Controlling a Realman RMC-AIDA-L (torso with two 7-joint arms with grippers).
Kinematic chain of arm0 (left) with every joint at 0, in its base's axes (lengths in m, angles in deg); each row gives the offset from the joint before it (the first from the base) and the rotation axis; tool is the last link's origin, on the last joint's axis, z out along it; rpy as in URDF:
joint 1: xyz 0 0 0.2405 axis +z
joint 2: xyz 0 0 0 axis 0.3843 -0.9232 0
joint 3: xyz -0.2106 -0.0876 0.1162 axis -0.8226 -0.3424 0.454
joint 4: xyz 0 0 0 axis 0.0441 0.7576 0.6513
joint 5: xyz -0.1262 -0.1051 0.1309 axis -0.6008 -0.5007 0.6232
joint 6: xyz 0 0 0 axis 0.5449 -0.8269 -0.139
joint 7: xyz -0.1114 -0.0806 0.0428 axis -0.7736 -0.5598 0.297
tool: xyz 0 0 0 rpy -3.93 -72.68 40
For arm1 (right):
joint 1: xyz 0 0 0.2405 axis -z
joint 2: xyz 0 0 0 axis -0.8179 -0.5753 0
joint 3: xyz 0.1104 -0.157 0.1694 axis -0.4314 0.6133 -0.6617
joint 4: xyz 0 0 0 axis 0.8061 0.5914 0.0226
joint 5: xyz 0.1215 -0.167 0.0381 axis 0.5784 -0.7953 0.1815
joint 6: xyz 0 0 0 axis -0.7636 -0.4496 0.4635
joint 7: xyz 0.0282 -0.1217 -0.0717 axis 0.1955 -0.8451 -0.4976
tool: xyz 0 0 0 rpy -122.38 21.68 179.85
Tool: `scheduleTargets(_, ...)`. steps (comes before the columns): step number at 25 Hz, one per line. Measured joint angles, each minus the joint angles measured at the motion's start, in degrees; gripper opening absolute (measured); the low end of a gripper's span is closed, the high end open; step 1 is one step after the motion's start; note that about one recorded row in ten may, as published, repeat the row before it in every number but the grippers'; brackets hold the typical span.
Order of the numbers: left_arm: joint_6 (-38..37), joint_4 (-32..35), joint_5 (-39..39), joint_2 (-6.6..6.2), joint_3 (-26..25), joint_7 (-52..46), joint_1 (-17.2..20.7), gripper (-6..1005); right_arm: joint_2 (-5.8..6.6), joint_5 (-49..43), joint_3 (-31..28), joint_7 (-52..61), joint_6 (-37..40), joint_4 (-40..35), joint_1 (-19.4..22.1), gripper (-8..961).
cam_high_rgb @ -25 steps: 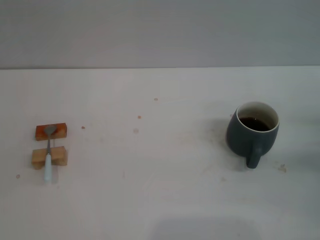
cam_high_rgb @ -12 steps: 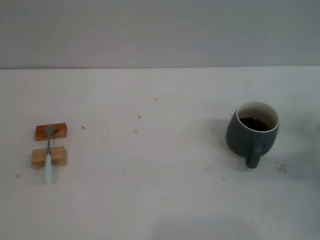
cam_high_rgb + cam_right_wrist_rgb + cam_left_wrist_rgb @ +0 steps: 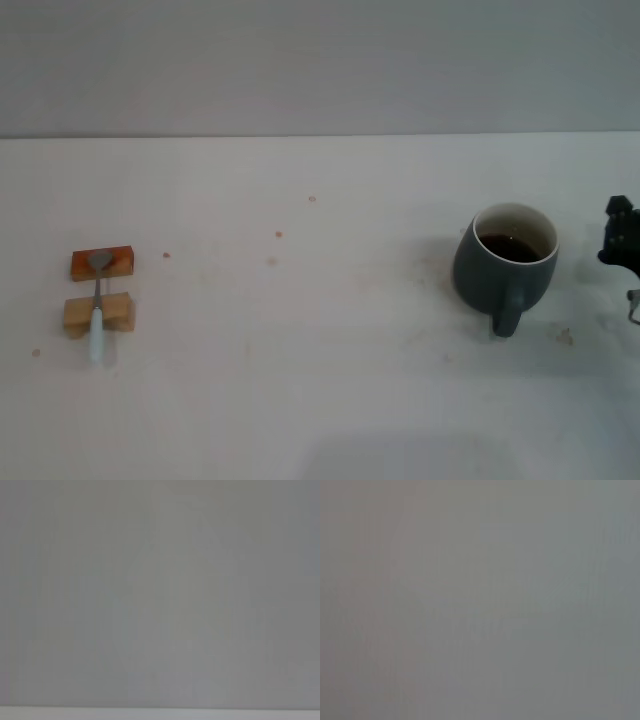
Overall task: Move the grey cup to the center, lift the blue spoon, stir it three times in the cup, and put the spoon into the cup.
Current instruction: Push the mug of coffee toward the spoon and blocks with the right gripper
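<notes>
The grey cup (image 3: 503, 265) stands on the right part of the white table, dark liquid inside, its handle turned toward me. Far to the left the blue spoon (image 3: 96, 305) lies across two small wooden blocks, bowl on the far block, pale handle pointing toward me. My right gripper (image 3: 625, 250) shows only as a dark part at the right edge of the head view, to the right of the cup and apart from it. My left gripper is out of view. Both wrist views show a plain grey surface, the right one also a white strip along the bottom.
An orange-topped wooden block (image 3: 102, 263) and a plain wooden block (image 3: 98, 313) carry the spoon. The white tabletop (image 3: 300, 330) between spoon and cup is bare apart from small brown specks. A grey wall rises behind the table's far edge.
My right gripper has come into the head view at the right edge, beside the cup. The cup and the spoon have not moved.
</notes>
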Motion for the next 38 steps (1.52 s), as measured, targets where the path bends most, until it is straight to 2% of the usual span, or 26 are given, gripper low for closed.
scheduleTargets(15,0.4,0.0,-0.4,0.22,0.3,0.1,-0.5,687,0.17,0.0,11.6,5.9,-0.3,2.3,0.4,17)
scheduleTargets(22,0.6,0.0,-0.4,0.31,0.0,0.1,-0.7,687,0.36,0.0,17.6,8.8,-1.0,3.0,-1.2,16)
scheduleTargets(38,0.5,-0.7,-0.4,0.3,0.0,0.1,-1.0,687,0.5,0.0,26.7,9.5,-11.2,10.2,-4.4,16)
